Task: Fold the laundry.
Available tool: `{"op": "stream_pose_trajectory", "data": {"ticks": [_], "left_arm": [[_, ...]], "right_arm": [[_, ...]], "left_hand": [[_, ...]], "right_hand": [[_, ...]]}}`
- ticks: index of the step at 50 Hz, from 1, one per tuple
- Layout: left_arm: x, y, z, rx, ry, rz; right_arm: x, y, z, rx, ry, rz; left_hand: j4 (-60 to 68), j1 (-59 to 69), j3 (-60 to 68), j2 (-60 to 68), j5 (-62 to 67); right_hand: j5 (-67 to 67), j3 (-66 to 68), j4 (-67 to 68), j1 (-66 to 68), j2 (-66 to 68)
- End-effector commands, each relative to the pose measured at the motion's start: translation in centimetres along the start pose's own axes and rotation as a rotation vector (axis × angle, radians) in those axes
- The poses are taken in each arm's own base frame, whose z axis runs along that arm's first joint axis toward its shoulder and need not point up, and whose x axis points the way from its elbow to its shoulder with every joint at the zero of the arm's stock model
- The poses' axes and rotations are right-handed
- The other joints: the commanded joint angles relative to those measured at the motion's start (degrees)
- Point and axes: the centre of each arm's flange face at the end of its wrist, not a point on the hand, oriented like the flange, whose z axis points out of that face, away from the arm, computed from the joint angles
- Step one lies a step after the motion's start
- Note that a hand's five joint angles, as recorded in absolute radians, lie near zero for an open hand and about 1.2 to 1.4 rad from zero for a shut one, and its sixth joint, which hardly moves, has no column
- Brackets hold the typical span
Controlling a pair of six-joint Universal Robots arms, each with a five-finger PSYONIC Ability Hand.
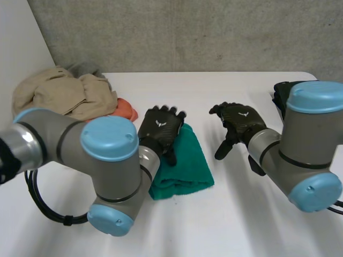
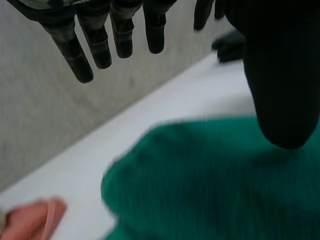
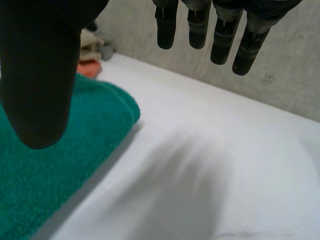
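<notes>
Under your left hand [image 1: 161, 129] lies the green towel [image 1: 185, 167], folded into a thick pad on the white surface [image 1: 236, 214]. The hand hovers over the towel's far end. Its fingers [image 2: 82, 60] hang straight and spread, the thumb is well apart from them, and it holds nothing. You cannot tell whether the thumb tip touches the cloth.

Your right hand [image 1: 241, 123] hangs over bare surface just beside the towel's long edge. Its fingers [image 3: 220, 35] are loose, its thumb is wide of them, and it too holds nothing.

Beyond your left hand, on its outer side, an orange cloth [image 1: 127, 110] lies close to the towel's far corner. Past that sits a heap of beige clothes [image 1: 59, 93] with a grey piece [image 1: 86, 68] behind it. A dark thing [image 1: 277, 93] sits at the surface's edge behind your right arm; it looks like folded cloth. Nothing lies between either hand and the towel.
</notes>
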Motion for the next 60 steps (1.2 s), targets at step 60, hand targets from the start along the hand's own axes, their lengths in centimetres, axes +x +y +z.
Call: {"op": "stream_pose_trajectory", "data": {"ticks": [60], "left_arm": [[-7.2, -8.1, -4.7, 0.059, 0.311, 0.015]], "right_arm": [[-11.5, 9.5, -2.2, 0.108, -0.203, -0.437]], "left_hand": [[1.7, 1.7, 1.8, 1.7, 1.9]], "right_hand": [[-3.8, -2.4, -3.6, -1.5, -2.7]]}}
